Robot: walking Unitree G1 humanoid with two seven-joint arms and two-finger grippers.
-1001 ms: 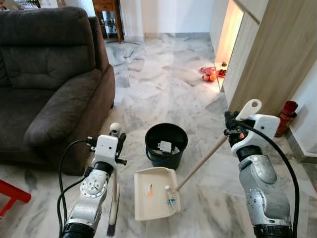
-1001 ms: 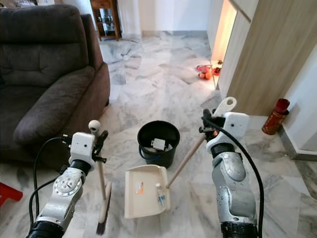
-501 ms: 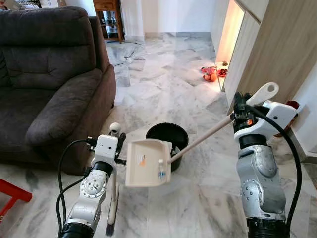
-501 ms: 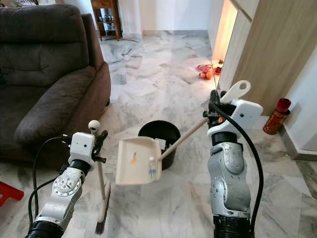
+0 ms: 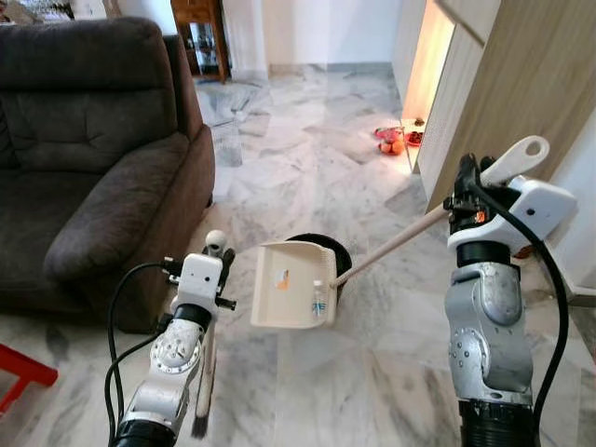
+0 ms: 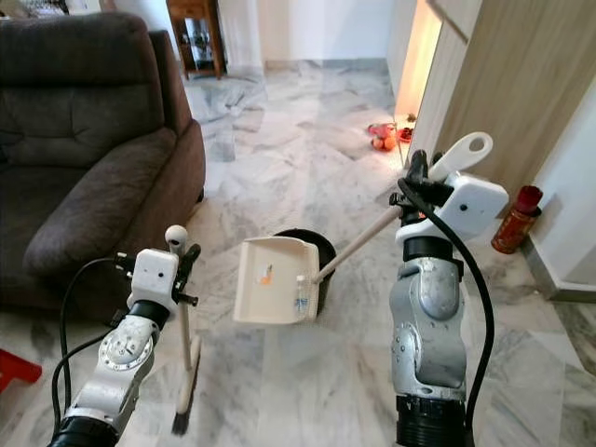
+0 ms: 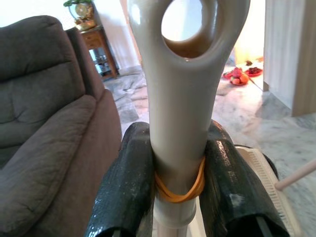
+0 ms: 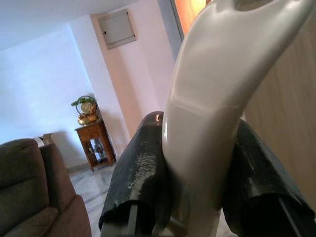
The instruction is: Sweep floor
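My right gripper [image 5: 466,191] is shut on the long handle of a cream dustpan [image 5: 294,296]. The pan hangs in the air, tilted, just in front of a black bin [image 5: 321,252]. A small bottle [image 5: 318,300] and an orange scrap [image 5: 282,277] lie in the pan. My left gripper [image 5: 222,267] is shut on the cream handle of a brush [image 5: 205,377], which stands almost upright with its dark bristles near the floor. In the left wrist view both black fingers [image 7: 127,185] clamp the brush handle [image 7: 180,103] above an orange rubber band.
A dark grey sofa [image 5: 88,168] stands on the left, close to my left arm. A wooden cabinet wall [image 5: 507,88] runs along the right, with a red bottle [image 6: 514,223] at its foot. Small red and orange things [image 5: 391,140] lie on the marble floor further back.
The right gripper has swung the dustpan further toward the bin, and the pan has tipped more upright, hiding more of the bin. The left arm with the brush has barely moved.
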